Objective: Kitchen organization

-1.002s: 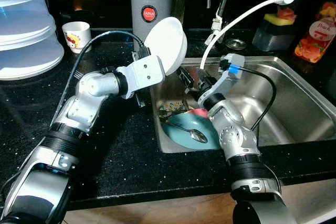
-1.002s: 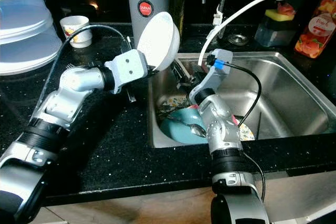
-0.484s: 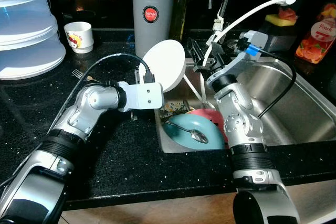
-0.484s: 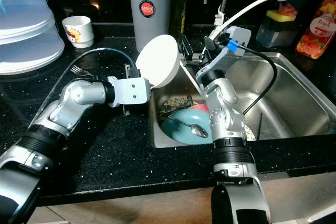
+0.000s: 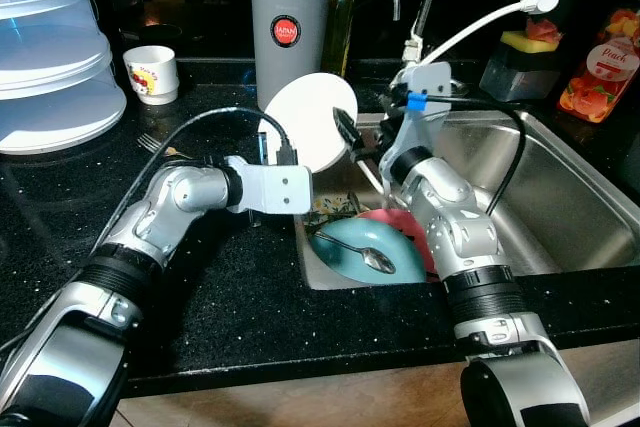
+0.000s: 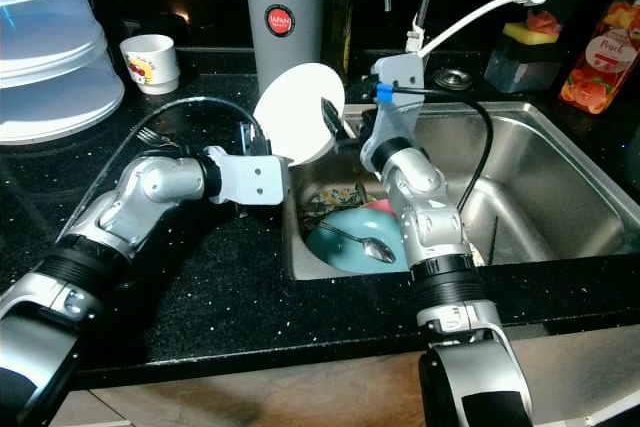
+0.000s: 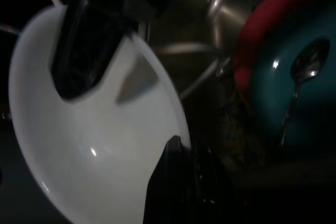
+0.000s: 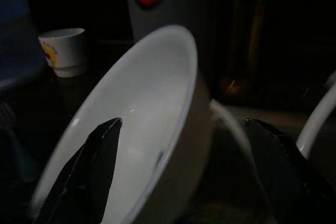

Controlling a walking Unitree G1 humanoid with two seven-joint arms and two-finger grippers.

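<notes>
Gripping the round white ceramic bowl [image 5: 308,121] by its rim above the sink's [image 5: 560,187] left edge, the left gripper [image 5: 292,161] tilts it toward the right gripper [image 8: 184,145], whose spread jaws straddle its far rim.

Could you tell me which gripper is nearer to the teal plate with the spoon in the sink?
Left, slightly. The left gripper holds the white bowl at the sink's left edge, just above the teal plate. The right gripper sits higher, fingers straddling the bowl's rim.

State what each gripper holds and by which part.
Left gripper holds the white bowl by its lower rim. Right gripper is open astride the opposite rim, not yet clamped.
</notes>
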